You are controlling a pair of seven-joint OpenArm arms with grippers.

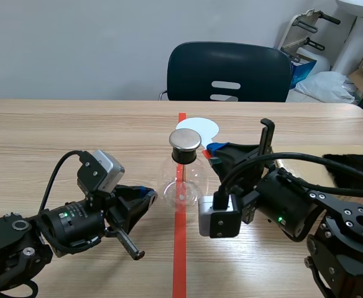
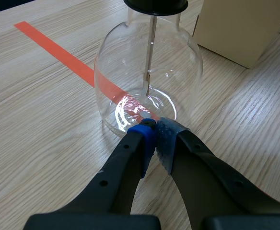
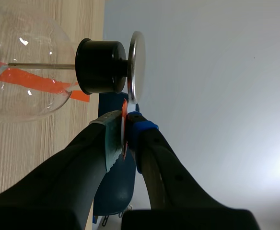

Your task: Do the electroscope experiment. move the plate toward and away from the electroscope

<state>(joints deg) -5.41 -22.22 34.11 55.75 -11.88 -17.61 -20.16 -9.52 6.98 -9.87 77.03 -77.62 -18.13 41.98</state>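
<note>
So the electroscope (image 1: 181, 179) sits dead centre on the counter (image 1: 57, 130), right on the orange tape line (image 1: 179, 254). It's a clear glass flask with a black stopper, a shiny metal cap on top and a thin rod hanging down inside.

The left tool (image 2: 154, 128) lies low on the counter, left of the flask. Its pads are pressed together with nothing between them, and the tips are right up against the bottom of the glass. Can't say for sure if they actually touch it.

The right tool (image 3: 125, 122) comes in from the right, up at the height of the metal cap and just beside it. It's turned on its side, pinching something thin with an orange-red edge. From where I stand that looks like the handle of the white round plate (image 1: 200, 127). The plate is held flat, just past the cap on the far right side, close but not touching as far as I can see.

There's a dark chair (image 1: 228, 68) at the far side of the counter.
</note>
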